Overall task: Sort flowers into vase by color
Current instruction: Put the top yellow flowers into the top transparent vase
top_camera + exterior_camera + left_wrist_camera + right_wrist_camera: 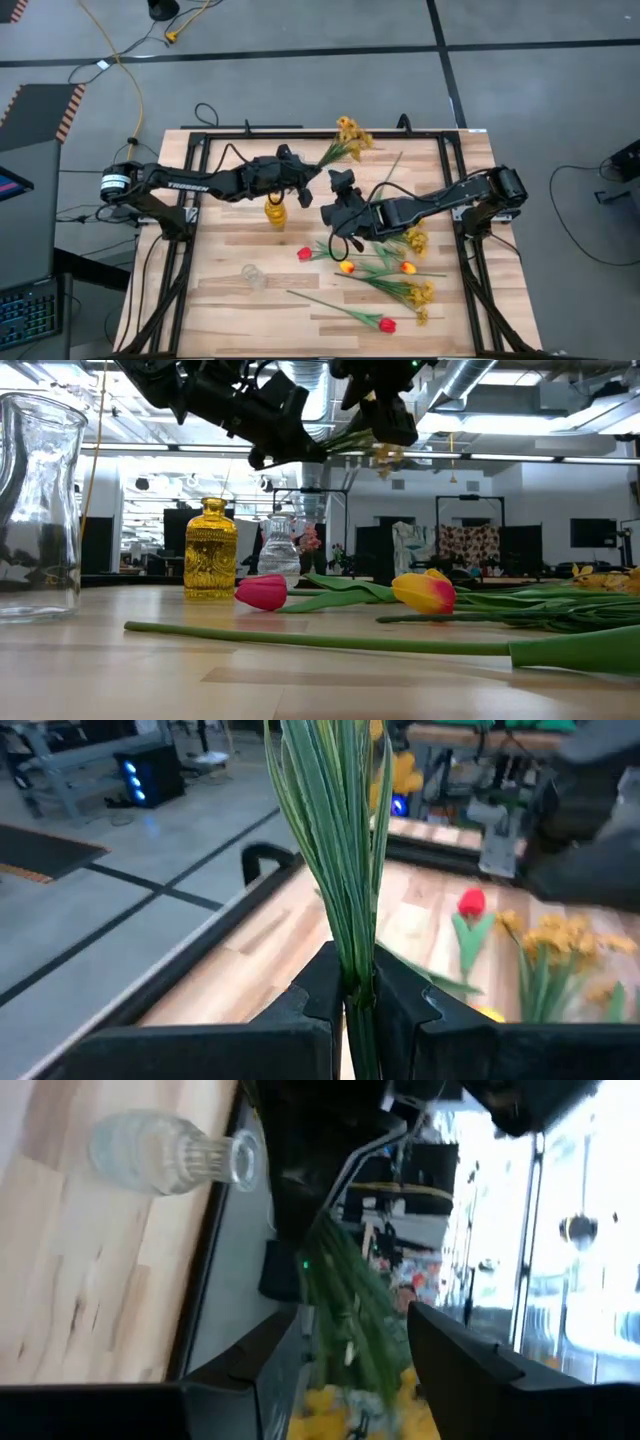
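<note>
My left gripper (306, 183) is shut on a spray of mustard-yellow blossoms (348, 133), held in the air above the yellow vase (275, 213). My right gripper (342, 182) is open at the spray's blossom end. In its wrist view the green stems (350, 1315) pass between its two fingers. Red tulips (303, 254), yellow-orange tulips (347, 266) and more mustard sprays (420, 293) lie flat on the table's right half. My left gripper pinches the spray's bundle of green stems (356, 982) between its two fingers. It comes roughly level from the table's left, and the stems run on past the fingertips along the fingers. The spray is lifted clear of the table. My right gripper: I cannot tell whether its fingers touch the stems.
A clear glass vase (255, 275) stands toward the near left and looms large in the low view (35, 500). A smaller clear vase (279, 555) stands behind the yellow vase (211, 550). A long tulip stem (320, 640) lies across the near part. Black rails (190, 200) frame the table.
</note>
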Robot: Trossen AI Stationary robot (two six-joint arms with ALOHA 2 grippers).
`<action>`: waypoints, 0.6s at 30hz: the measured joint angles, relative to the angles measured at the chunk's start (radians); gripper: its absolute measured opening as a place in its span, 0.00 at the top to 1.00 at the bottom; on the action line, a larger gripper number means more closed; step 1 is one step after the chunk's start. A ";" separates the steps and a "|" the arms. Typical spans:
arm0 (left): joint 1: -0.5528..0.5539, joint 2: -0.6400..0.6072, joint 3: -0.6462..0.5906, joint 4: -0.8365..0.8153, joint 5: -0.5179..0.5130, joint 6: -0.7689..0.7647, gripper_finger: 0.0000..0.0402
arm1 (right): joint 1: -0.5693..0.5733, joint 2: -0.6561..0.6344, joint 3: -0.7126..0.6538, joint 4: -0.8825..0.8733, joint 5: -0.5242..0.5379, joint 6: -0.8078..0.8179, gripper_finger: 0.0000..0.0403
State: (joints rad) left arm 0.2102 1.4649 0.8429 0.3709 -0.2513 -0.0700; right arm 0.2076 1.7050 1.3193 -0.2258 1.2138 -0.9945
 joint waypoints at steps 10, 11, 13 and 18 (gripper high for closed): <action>0.057 -0.155 0.000 -0.069 -0.087 0.067 0.96 | -0.010 -0.017 0.000 -0.148 0.095 0.221 0.48; 0.060 -0.175 0.000 -0.071 -0.107 0.079 0.96 | -0.012 -0.032 0.000 -0.191 0.083 0.279 0.48; 0.061 -0.226 0.000 -0.113 -0.150 0.095 0.96 | -0.019 -0.069 0.000 -0.289 0.056 0.418 0.48; 0.060 -0.328 0.000 -0.181 -0.203 0.127 0.96 | -0.075 -0.203 -0.002 -0.556 -0.166 0.885 0.48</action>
State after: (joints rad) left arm 0.2703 1.1371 0.8429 0.1899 -0.4545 0.0574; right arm 0.1327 1.5020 1.3175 -0.7813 1.0481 -0.1095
